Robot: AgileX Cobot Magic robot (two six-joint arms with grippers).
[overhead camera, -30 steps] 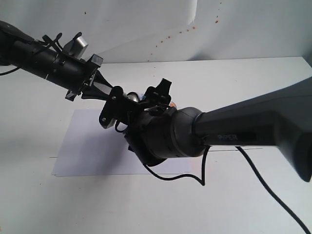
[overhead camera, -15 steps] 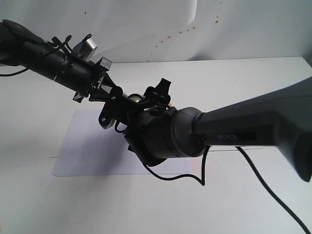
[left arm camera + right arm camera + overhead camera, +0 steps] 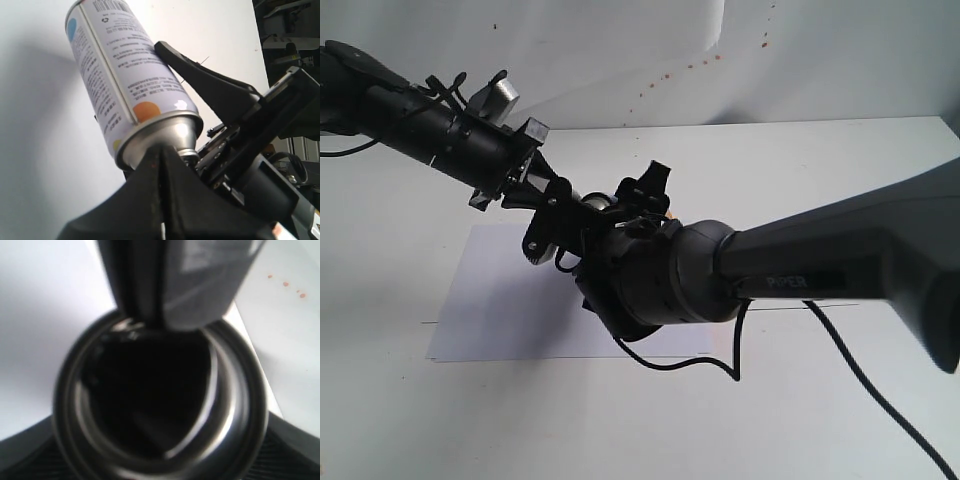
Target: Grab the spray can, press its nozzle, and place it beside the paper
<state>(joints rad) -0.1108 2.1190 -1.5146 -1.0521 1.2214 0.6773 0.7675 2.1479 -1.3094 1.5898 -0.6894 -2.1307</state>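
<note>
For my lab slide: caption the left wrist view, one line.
Tilted spray can with a black finger along its side, the left gripper's closed tips meeting at its silver top.

I read the can (image 3: 125,85) as white with grey print, one blue dot, one orange dot and a silver shoulder. The paper (image 3: 500,300) is bluish-white. The wall (image 3: 820,60) shows red specks.

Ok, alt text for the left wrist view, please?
A white spray can with coloured dots and small print tilts away from the camera, its silver domed top nearest. The left gripper, jaws shut, sits at that top, hiding the nozzle; the right gripper's finger lies along the can's side.
</note>
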